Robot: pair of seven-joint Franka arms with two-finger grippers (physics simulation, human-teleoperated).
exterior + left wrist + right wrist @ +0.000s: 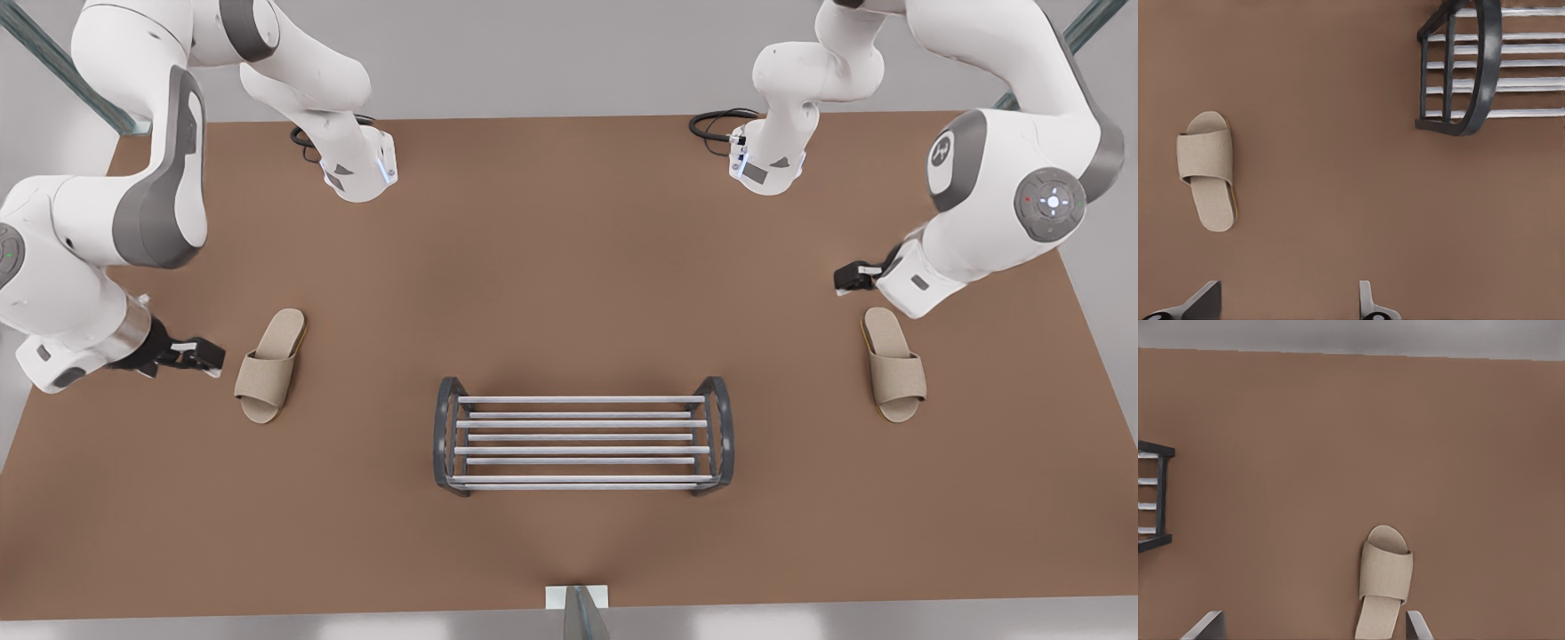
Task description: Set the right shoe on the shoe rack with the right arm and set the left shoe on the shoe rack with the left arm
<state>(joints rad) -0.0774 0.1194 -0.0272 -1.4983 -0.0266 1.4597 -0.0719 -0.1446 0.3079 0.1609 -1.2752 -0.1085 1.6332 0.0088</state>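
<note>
Both slippers lie flat on the table, neither on the rack yet. I'd put this at the approach stage for both arms.

Right gripper (pixel 191 356) hangs at the front view's left, just beside the right shoe (pixel 271 364), w/ its fingers spread wide. In the right wrist view the slipper's heel end sits between the two fingertips (pixel 1208 627), so the claw looks lined up to come down over it, prob. why it's held open.

Left gripper (pixel 858 277) is at the front view's right, near the heel of the left shoe (pixel 893 364) but apart from it, fingers also spread and pinching nothing. In the left wrist view the slipper lies off to one side of the fingertips (pixel 1371 308), so this arm likely needs a sideways shift first.

Shoe rack (pixel 582 442) stands lower centre of the front view, btwn the two slippers and well apart from each, silver bars bare. Its spot gives each arm a short carry inward.

Surface is a plain matte brown tabletop (pixel 569 267). Arm bases w/ black cables (pixel 720 124) sit along the top edge. Pale grey surround, metal struts (pixel 53 62) in the upper corners, and a small mount (pixel 578 606) at bottom centre.
</note>
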